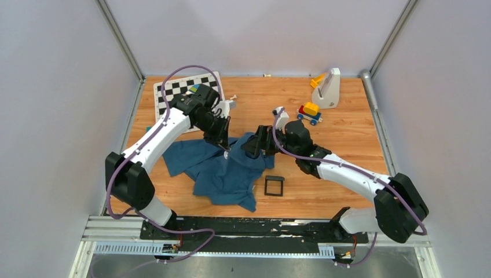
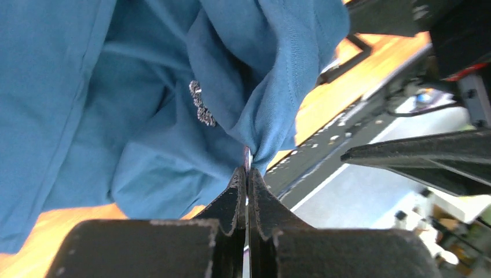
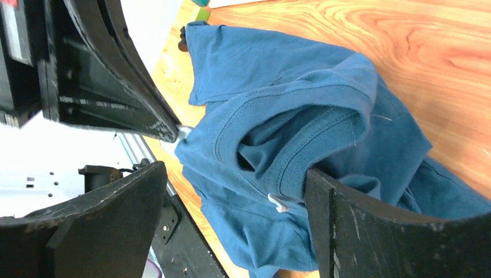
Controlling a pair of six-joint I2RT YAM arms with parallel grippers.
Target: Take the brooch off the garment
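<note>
while right pincer gapes around the garment, left pincer clamps the brooch.

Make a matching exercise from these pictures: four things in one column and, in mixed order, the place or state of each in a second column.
1. left claw
2. right claw
3. black frame
4. board

A. open, garment between its fingers
B. far left corner of the table
C. shut, at a fold of the garment
D. on the table beside the garment

Pairs: 1-C, 2-A, 3-D, 4-B.
</note>
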